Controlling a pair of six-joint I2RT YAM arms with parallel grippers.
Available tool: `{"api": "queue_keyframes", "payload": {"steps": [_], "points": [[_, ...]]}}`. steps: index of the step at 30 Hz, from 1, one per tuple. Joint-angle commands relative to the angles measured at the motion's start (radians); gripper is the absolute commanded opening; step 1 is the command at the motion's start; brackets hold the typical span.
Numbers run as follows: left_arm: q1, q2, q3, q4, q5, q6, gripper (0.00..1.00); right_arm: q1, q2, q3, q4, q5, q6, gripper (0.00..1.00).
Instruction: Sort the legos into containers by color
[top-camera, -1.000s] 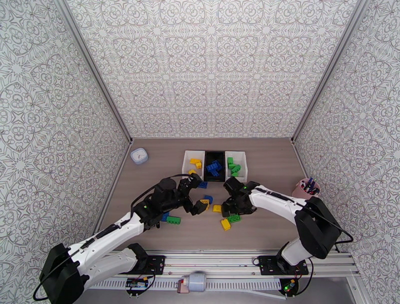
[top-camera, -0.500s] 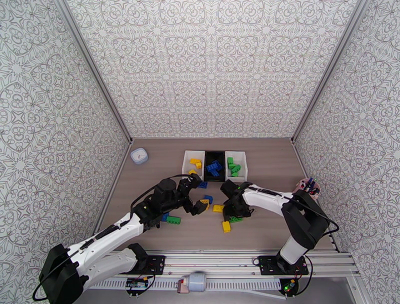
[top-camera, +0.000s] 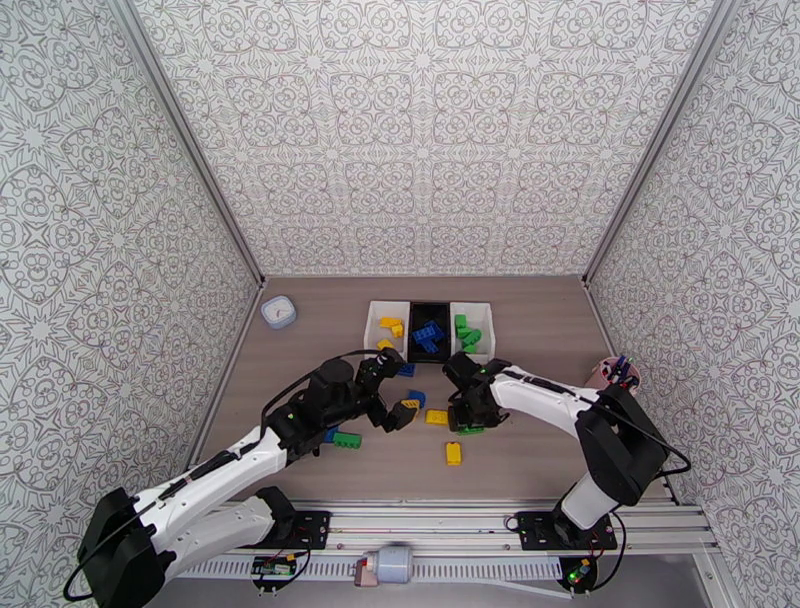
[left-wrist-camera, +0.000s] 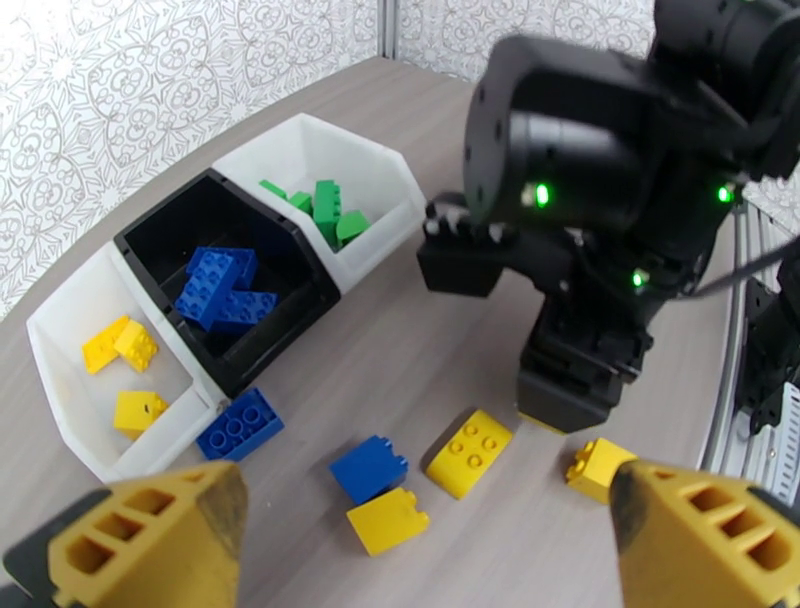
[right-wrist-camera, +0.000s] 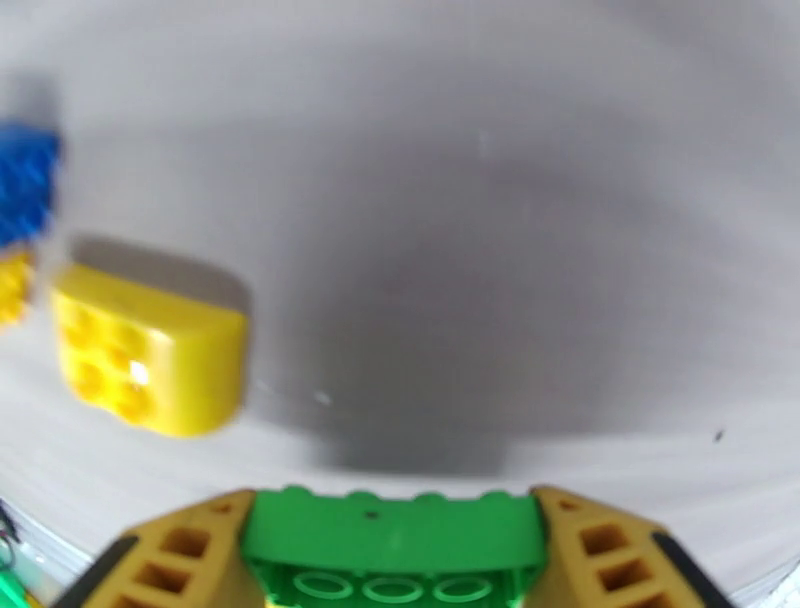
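On the grey table (top-camera: 520, 470), we are now clamping the small green studded plastic brick (right-wrist-camera: 395, 520) in our right gripper (right-wrist-camera: 395, 560) and drawing it off its former neighbour, the yellow brick (top-camera: 453, 453). Its destination is the green-stocked white plastic bin (left-wrist-camera: 392, 200). Our left gripper (left-wrist-camera: 425, 545) is hovering wide open.

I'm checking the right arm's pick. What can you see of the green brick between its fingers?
The green brick is a long, glossy plastic piece, clamped at both ends by the right gripper's yellow fingers. Its camera-facing side shows a row of three rings. It lies level, with the grey table behind it and a yellow brick nearby; whether it is lifted is unclear.
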Motion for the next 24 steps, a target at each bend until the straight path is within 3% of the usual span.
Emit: {"api": "queue_keyframes", "payload": {"steps": [1,10,24], "points": [[-0.007,-0.002,0.030,0.008,-0.023,0.001,1.00,-0.021,-0.028,0.071,0.015,0.049,0.006,0.49],[-0.007,0.047,0.055,0.065,-0.027,0.010,1.00,-0.149,-0.004,0.199,0.088,0.080,-0.017,0.47],[0.009,0.085,0.056,0.097,-0.022,0.031,1.00,-0.298,0.317,0.556,0.122,0.122,-0.155,0.47]]}}
